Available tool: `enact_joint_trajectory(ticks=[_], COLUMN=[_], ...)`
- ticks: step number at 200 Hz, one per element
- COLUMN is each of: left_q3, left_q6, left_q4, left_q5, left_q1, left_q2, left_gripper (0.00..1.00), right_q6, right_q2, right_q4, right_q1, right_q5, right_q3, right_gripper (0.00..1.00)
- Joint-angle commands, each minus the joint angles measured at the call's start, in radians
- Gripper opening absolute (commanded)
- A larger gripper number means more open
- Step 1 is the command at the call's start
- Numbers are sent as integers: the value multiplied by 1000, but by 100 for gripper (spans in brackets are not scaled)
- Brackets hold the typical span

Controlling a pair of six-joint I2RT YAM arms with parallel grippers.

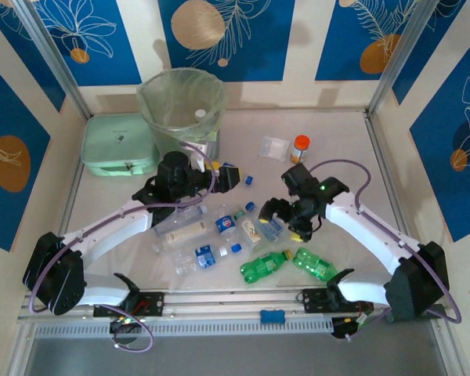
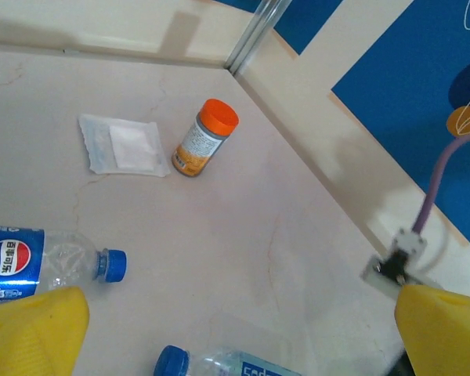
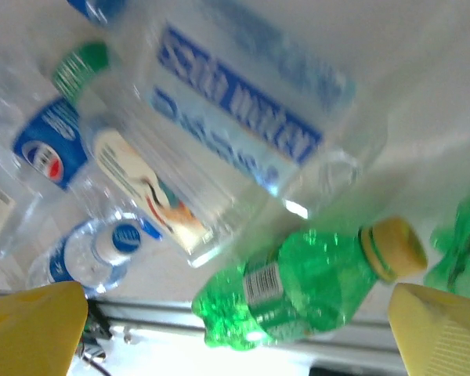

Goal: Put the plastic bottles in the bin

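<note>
From above, you see the plastic bottles point(image 1: 219, 231) lying scattered between the arms, well short of the bin point(image 1: 153, 98). The left gripper point(image 1: 219, 174) and right gripper point(image 1: 283, 219) both gape empty.

Left wrist: a blue-capped bottle point(image 2: 31, 262) lies with its cap pointing right.

Right wrist: the green bottle point(image 3: 305, 286) lies crosswise between the fingers, cap to the right. It is probably light, crushable and slick, so pinch its midbody.
</note>
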Motion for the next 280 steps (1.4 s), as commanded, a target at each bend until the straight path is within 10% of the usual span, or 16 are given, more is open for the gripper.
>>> enact_joint_trajectory(ticks=[1,86,232,280], left_q3=[-19,-59,-69,-74], left_q6=[15,57,72,65], left_q4=[28,-25,-80,-79], left_q5=[-45,-140,-185,-192], left_q1=[-3,0,0,0], left_q2=[-14,-51,-102,-104], left_gripper=[100,100,100,100], right_q6=[166,406,24,-195], right_q2=[-70,-199,131,202], right_q4=[-73,-188,251,30], right_q1=[51,25,-269,-289], right_q5=[-67,-62,-37,173], right_q3=[-74,-234,-133,109], right_gripper=[99,99,99,99])
